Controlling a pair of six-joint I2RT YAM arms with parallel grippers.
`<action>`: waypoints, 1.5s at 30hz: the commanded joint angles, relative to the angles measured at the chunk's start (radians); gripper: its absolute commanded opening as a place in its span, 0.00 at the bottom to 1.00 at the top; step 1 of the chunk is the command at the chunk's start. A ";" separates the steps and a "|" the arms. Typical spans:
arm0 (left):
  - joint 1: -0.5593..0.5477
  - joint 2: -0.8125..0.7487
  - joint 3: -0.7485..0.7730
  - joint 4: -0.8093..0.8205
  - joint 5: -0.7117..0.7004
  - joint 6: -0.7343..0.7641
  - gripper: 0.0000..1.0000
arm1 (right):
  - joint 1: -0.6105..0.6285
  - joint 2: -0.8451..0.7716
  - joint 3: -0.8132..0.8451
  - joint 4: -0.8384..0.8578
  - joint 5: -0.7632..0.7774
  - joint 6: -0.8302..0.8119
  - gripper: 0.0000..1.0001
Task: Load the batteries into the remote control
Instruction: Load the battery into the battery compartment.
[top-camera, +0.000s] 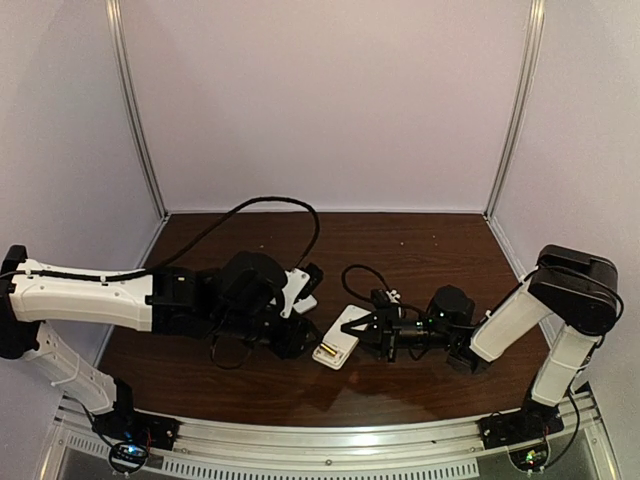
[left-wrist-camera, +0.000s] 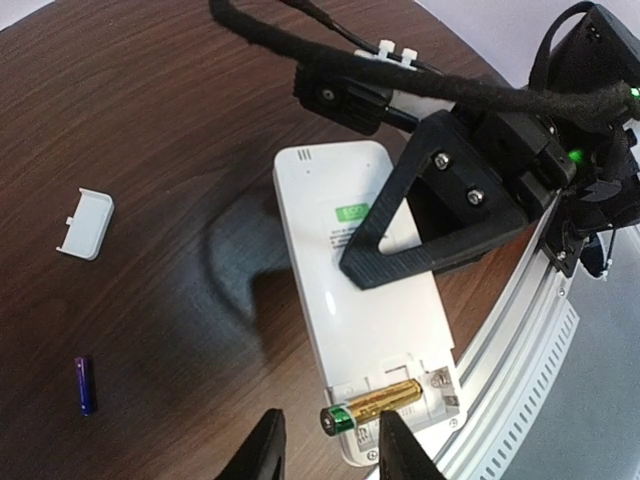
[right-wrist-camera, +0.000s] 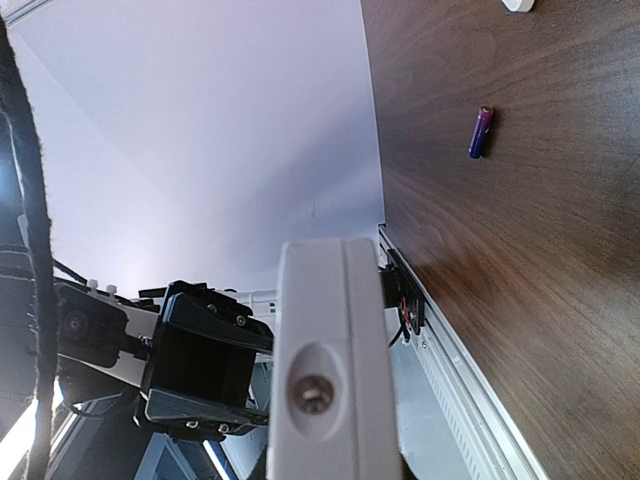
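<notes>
The white remote control (left-wrist-camera: 345, 270) is held back-up above the table, its battery compartment (left-wrist-camera: 425, 395) open at the near end. One of the batteries, the gold one (left-wrist-camera: 378, 403), rests slanted in the compartment with its green end sticking out over the remote's edge. My left gripper (left-wrist-camera: 330, 452) is open, its fingertips either side of that green end. My right gripper (top-camera: 372, 330) is shut on the remote control; one black finger (left-wrist-camera: 420, 235) lies across its back. The dark blue battery (left-wrist-camera: 85, 385) lies alone on the table to the left.
The white battery cover (left-wrist-camera: 85, 222) lies on the wood beyond the blue battery (right-wrist-camera: 480, 132). The aluminium rail (top-camera: 330, 440) runs along the table's near edge, close to the remote (top-camera: 340, 335). Black cables (top-camera: 270, 205) loop over the back of the table.
</notes>
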 joint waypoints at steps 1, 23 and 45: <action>0.007 -0.006 -0.008 0.032 0.016 0.021 0.33 | -0.003 -0.012 0.020 0.394 0.000 -0.012 0.00; 0.008 0.045 -0.010 0.063 0.094 0.016 0.15 | -0.003 -0.021 0.021 0.395 -0.002 -0.013 0.00; 0.005 0.117 0.005 0.063 0.187 0.006 0.03 | -0.005 -0.043 0.033 0.395 -0.001 -0.017 0.00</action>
